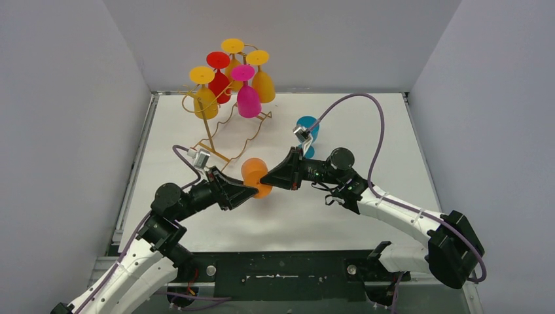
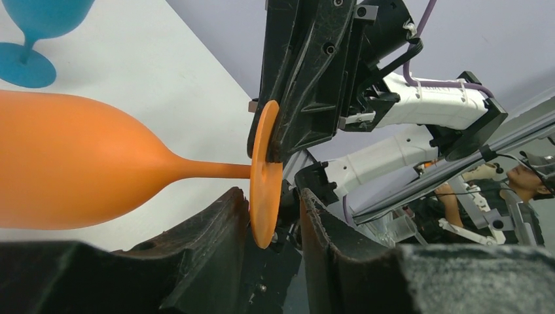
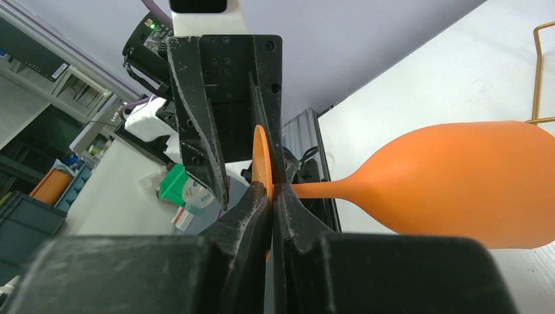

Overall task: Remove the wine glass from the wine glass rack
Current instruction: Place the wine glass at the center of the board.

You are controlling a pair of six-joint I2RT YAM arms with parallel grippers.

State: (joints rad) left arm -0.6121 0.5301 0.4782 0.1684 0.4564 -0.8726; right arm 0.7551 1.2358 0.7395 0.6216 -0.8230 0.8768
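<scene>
The right gripper (image 3: 271, 196) pinched only the thin foot of the orange glass (image 1: 255, 178), clear of the rack (image 1: 211, 134) beyond the left gripper (image 2: 273, 196), which stood wide around that foot. So slim a pinch might let the bowl pivot or slip to the bench (image 1: 366, 131). From above, the foot was hidden.

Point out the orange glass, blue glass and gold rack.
orange glass (image 2: 78, 163), left wrist view, on the bowl.
blue glass (image 1: 311, 125), top external view, on the bowl.
gold rack (image 3: 537, 72), right wrist view, on an upright wire.
</scene>
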